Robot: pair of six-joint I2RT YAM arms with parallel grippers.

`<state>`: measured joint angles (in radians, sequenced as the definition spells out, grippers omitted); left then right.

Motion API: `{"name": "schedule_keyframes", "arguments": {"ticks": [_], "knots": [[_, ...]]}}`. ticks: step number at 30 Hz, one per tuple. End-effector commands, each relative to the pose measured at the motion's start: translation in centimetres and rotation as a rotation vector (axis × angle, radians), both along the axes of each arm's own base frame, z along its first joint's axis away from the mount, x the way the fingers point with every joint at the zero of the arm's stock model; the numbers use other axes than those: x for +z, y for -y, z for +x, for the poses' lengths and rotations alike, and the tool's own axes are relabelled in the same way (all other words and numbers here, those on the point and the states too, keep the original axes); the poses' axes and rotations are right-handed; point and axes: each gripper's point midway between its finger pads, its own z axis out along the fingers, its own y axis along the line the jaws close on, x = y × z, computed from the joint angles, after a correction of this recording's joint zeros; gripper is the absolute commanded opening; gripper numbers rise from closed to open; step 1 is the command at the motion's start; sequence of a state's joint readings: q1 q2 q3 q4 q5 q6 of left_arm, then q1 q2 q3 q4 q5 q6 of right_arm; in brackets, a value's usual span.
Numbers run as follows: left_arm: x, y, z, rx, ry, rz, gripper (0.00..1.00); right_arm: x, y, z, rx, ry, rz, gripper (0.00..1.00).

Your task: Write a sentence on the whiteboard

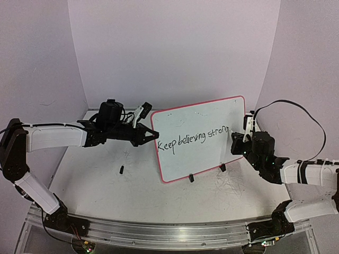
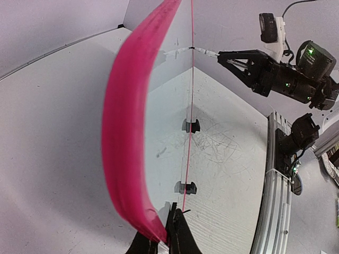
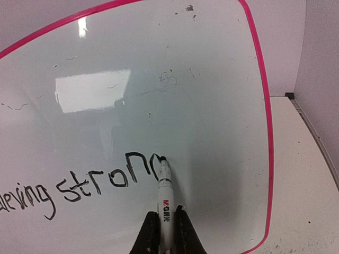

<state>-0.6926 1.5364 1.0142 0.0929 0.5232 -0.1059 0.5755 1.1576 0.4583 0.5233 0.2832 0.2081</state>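
The whiteboard (image 1: 206, 119) stands upright on its long edge, white with a pink rim. My left gripper (image 1: 153, 135) is shut on its left edge; in the left wrist view the gripper (image 2: 168, 221) pinches the pink rim (image 2: 127, 121). The sentence (image 1: 193, 138) runs across the board in black. In the right wrist view its end (image 3: 100, 185) reads "stron" plus a first curved stroke. My right gripper (image 1: 236, 138) is shut on a white marker (image 3: 165, 196), as the right wrist view (image 3: 167, 219) shows. The marker's black tip touches the board at that last stroke.
Two black clips (image 1: 190, 178) (image 1: 223, 168) stand at the board's lower edge. A small black piece (image 1: 122, 170) lies on the table left of the board. The scribbled tabletop (image 1: 233, 185) has white walls around it and a metal rail (image 1: 169, 233) at the front.
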Motion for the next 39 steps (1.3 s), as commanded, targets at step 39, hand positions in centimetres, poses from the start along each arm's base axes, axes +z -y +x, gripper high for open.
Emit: {"name": "schedule_keyframes", "arguments": {"ticks": [39], "knots": [[-1.3, -1.3, 0.9, 0.046, 0.073, 0.101, 0.00, -3.2, -0.5, -1.4, 0.035, -0.140, 0.055, 0.00]]}}
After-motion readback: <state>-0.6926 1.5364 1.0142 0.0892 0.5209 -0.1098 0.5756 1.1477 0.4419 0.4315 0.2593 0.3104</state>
